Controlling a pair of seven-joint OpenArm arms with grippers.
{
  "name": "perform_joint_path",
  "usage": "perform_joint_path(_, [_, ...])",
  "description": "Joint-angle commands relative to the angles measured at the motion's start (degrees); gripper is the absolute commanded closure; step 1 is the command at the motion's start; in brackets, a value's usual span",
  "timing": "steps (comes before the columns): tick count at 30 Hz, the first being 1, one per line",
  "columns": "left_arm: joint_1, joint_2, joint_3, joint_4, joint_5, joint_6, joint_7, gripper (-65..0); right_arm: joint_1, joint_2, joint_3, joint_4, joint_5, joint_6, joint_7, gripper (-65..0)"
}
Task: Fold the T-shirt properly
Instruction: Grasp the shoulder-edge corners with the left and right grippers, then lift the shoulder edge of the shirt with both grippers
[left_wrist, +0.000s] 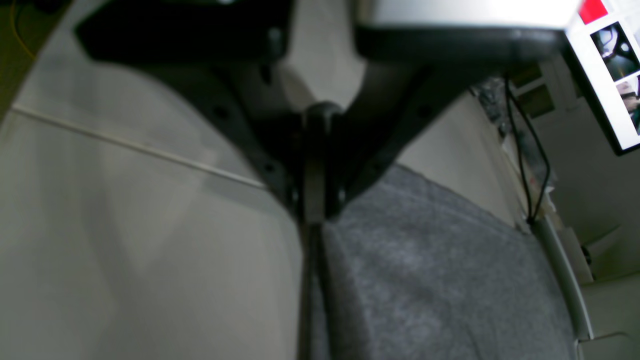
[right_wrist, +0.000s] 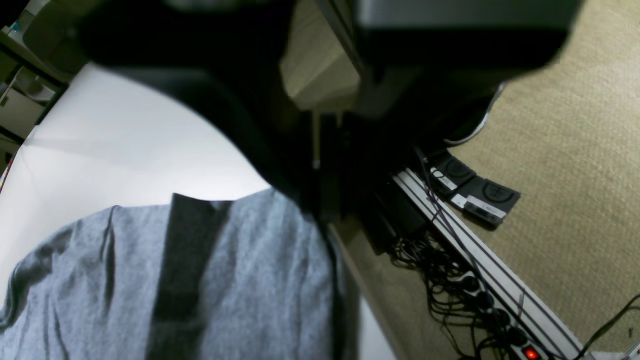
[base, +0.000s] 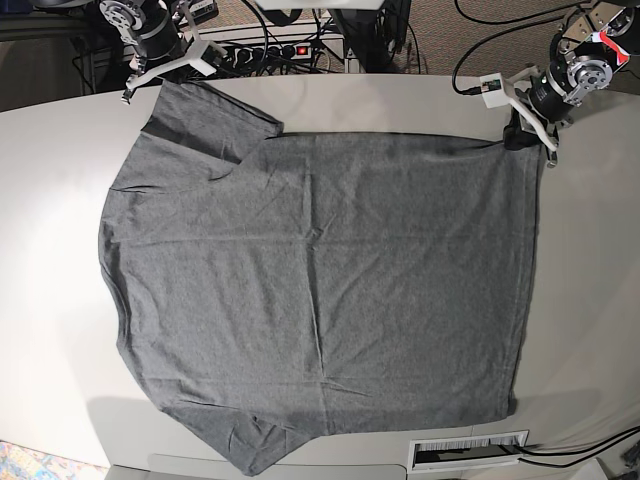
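Note:
The heather-grey T-shirt (base: 320, 280) lies spread flat on the white table (base: 60, 150), sleeves to the left and hem to the right in the base view. My right gripper (base: 160, 80) sits at the far sleeve's corner. In the right wrist view its jaws (right_wrist: 322, 212) are pressed together on the T-shirt's (right_wrist: 240, 280) edge. At the far hem corner my left gripper (base: 520, 135) holds the cloth. Seen from the left wrist, its gripper (left_wrist: 315, 215) is shut on the edge of the T-shirt (left_wrist: 430, 280).
Behind the table's far edge a power strip (right_wrist: 480, 285) with tangled cables lies on beige carpet. A lit monitor (left_wrist: 612, 65) stands off to one side. A white labelled slot (base: 468, 452) sits at the table's near edge.

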Motion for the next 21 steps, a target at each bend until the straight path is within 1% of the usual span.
perform_joint_path(1, [0.9, -0.6, 0.7, -0.4, -1.6, -4.3, -0.2, 0.0, -0.3, 0.7, 0.4, 0.9, -0.3, -0.5, 0.0, 0.0])
perform_joint_path(5, [1.0, -0.6, 0.7, -0.4, -1.6, -4.3, 0.3, 0.0, -2.0, 0.7, 0.3, 1.2, -0.3, -0.5, -0.7, 0.0])
perform_joint_path(8, [1.3, -0.6, 0.7, -0.4, -1.6, -4.3, 0.4, 0.0, -5.0, 0.7, 0.3, 2.6, -0.4, -0.4, -1.3, 0.0])
perform_joint_path(12, [2.1, -1.0, 0.7, -0.3, -1.4, -4.3, 0.5, 0.0, -9.6, 0.7, 0.3, 5.4, -3.0, -0.4, -1.4, 0.0])
perform_joint_path(16, [5.8, -2.4, 0.7, 0.9, 2.3, -3.9, 2.0, 0.0, -13.5, 0.7, 0.3, 7.6, -5.6, -0.5, -1.6, 0.0])
perform_joint_path(17, [7.0, -2.9, 0.7, 1.3, 3.1, -2.8, 2.4, 0.0, -14.2, 0.7, 0.3, 7.9, -6.3, -0.5, -1.7, 0.0])
perform_joint_path(21, [12.3, -5.0, 0.7, 3.3, 8.5, 4.3, 6.1, 0.0, -16.7, 0.7, 0.4, 9.3, -9.5, -0.5, -3.6, 0.0])
